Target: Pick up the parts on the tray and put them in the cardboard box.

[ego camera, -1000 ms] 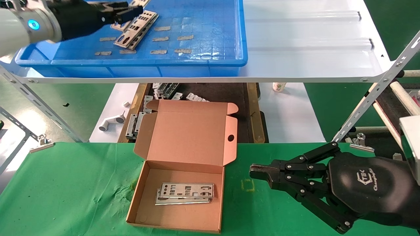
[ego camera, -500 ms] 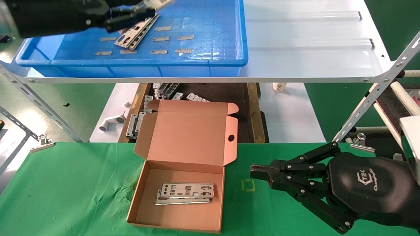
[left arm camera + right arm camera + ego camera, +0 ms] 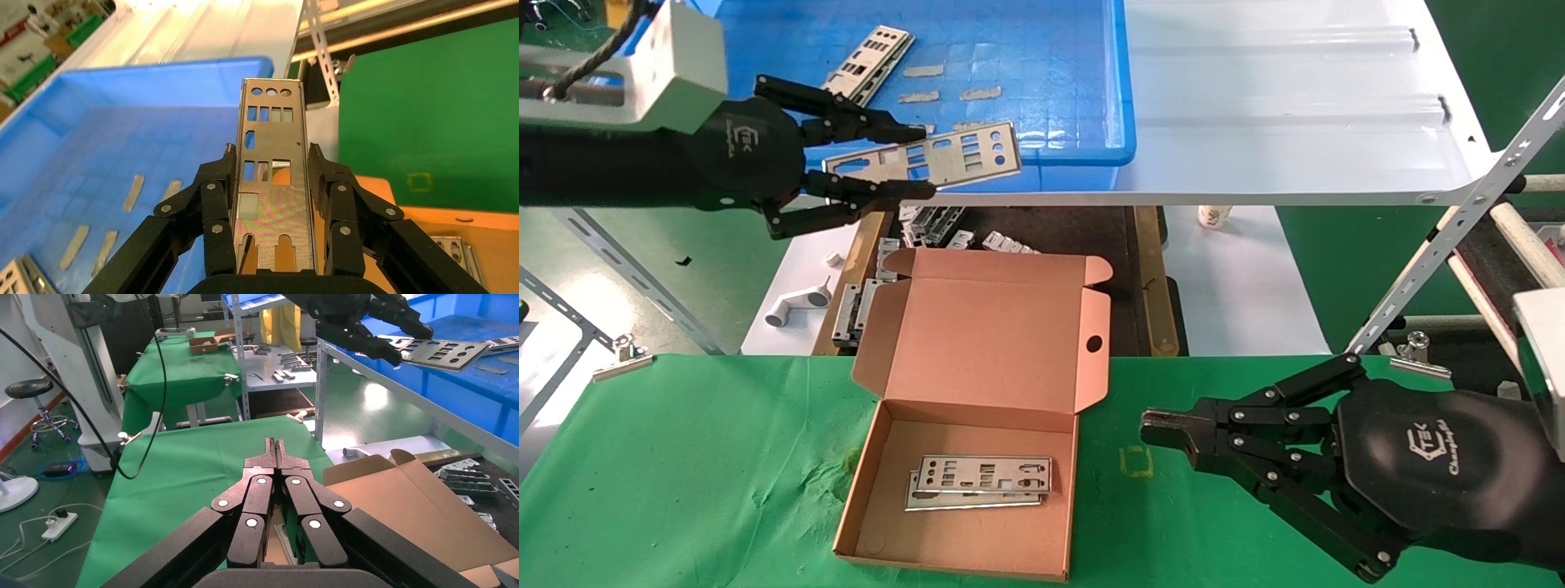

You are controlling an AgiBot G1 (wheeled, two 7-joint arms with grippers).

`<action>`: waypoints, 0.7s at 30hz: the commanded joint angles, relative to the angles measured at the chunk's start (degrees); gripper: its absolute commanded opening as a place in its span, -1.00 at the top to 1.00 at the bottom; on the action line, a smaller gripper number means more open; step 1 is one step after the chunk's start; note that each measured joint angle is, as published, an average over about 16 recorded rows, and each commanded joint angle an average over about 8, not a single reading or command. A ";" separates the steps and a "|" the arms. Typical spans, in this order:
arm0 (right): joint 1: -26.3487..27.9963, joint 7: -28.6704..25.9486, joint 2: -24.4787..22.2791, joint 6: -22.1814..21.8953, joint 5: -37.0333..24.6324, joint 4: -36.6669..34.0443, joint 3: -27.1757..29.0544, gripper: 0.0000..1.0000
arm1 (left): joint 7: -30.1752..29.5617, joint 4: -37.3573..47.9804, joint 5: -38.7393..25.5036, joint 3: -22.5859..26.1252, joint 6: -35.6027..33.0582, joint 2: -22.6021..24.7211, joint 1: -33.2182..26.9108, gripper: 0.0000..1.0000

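1. Green cloth [image 3: 682,490], creased and matte, covers the worktop; beyond it a white ribbed sheet [image 3: 1295,106] forms a raised shelf at 12 o'clock.
2. On that sheet, at 11 o'clock, sits the tray [image 3: 1083,82], a bright-blue plastic bin with a raised rim, a grid-patterned floor and short tan tape patches [image 3: 981,92].
3. Two overlapping silver plates [image 3: 866,54], thin and punched with small cutouts, lie flat on the tray floor near its far side.
4. The left gripper [image 3: 911,161] hangs in front of the tray's near rim at 10 o'clock, its black linked jaws clamped on the long edges of the held plate [image 3: 928,157], a flat rectangular sheet with round and rectangular holes that juts toward 3 o'clock, clear of the tray.
5. The cardboard box [image 3: 977,531], brown corrugated with rounded side tabs and a round hole in one flap, stands open at centre, lid upright.
6. Two stacked plates [image 3: 981,482] lie flat on its floor.
7. The right gripper [image 3: 1164,429] rests over the cloth at 4 o'clock, jaws pressed together and holding nothing.
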State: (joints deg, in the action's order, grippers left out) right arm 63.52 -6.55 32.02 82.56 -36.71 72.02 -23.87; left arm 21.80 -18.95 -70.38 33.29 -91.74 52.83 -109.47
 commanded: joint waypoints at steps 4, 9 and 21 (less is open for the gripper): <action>0.00 0.00 0.00 0.00 0.00 0.00 0.00 1.00 | 0.09 -8.23 4.07 3.48 -0.27 -2.26 5.12 1.00; 0.00 0.00 0.00 0.00 0.00 0.00 0.00 1.00 | -1.20 -17.61 7.90 9.95 -0.10 -4.87 9.72 1.00; 0.00 0.00 0.00 0.00 0.00 0.00 0.00 1.00 | -1.28 -18.15 5.88 20.81 7.52 -2.09 16.31 1.00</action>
State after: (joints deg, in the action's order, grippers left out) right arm 63.52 -6.55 32.02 82.56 -36.71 72.02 -23.87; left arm 20.67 -37.32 -64.17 53.71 -84.50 50.73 -93.22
